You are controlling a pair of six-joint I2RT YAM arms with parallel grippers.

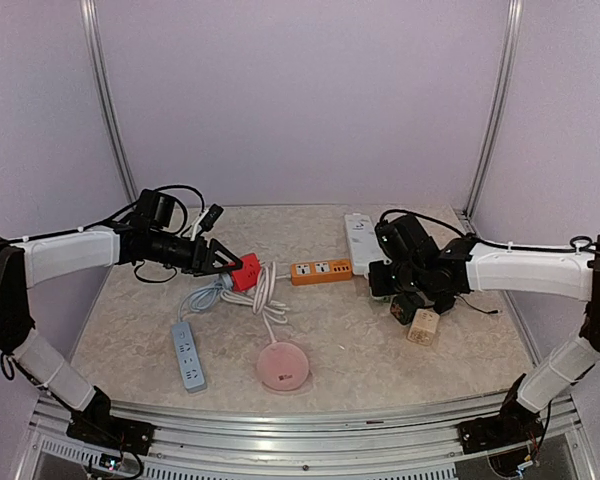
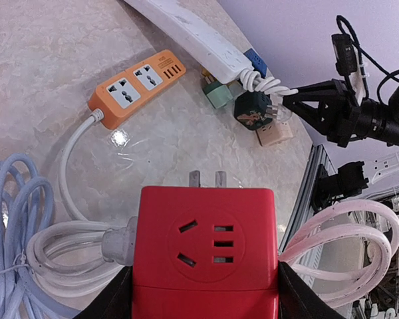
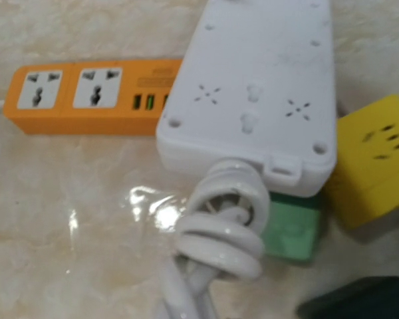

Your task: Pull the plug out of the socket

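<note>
Left side of marbled surface (image 1: 360, 340): got left pincer (image 1: 228, 264) pinching red plastic cube plug (image 2: 205, 246) by its sides, both metal prongs bare, out of any socket. Centre: see orange two-outlet power strip (image 1: 321, 271), near those prongs, not touching. Right: see right pincer (image 2: 286, 96) gripping cord of long white power strip (image 1: 359, 240).

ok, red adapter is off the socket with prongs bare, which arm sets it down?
Left. Its end effector grips the red adapter; the right end effector grips the white power strip's cord.
</note>
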